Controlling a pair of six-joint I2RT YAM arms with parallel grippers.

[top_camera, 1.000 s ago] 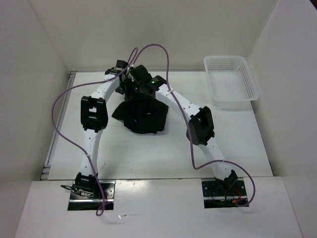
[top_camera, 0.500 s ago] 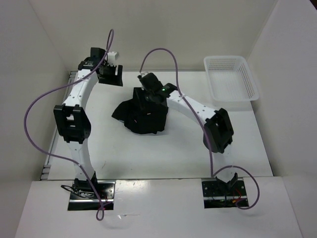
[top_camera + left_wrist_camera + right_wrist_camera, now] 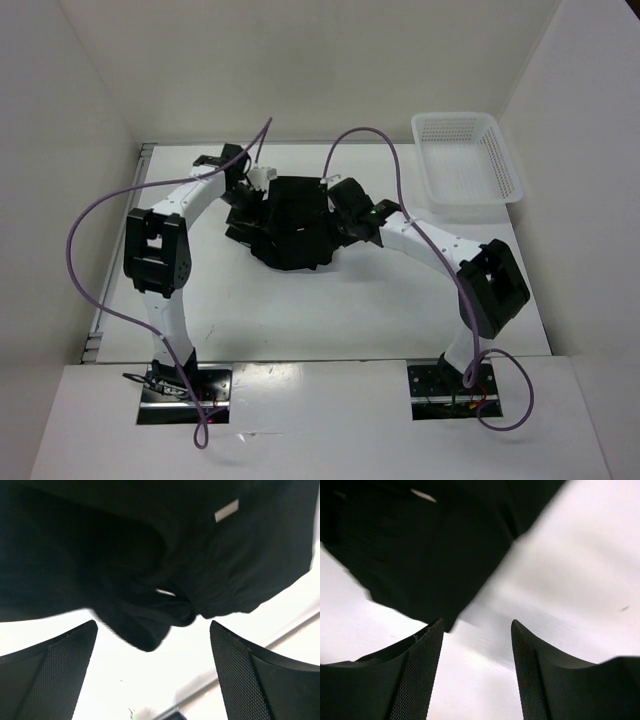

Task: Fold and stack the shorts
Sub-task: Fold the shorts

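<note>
The black shorts (image 3: 292,225) lie bunched and partly folded on the white table, back of centre. My left gripper (image 3: 248,190) is at their left edge, open and empty. In the left wrist view the rumpled black fabric (image 3: 150,565) with a small white tag (image 3: 226,510) fills the top, and a fold hangs between the wide-apart fingers (image 3: 65,665). My right gripper (image 3: 338,200) is at the shorts' right edge, open and empty. In the right wrist view a corner of the shorts (image 3: 430,555) lies just ahead of the left finger (image 3: 417,672).
A white plastic basket (image 3: 467,160) stands at the back right of the table. White walls close in the left, back and right sides. Purple cables loop above both arms. A metal rail runs along the table's left edge (image 3: 100,300).
The left gripper came from the back left corner to the shorts' left edge. The right gripper moved from above the shorts to their right edge, its elbow swinging out to the right.
</note>
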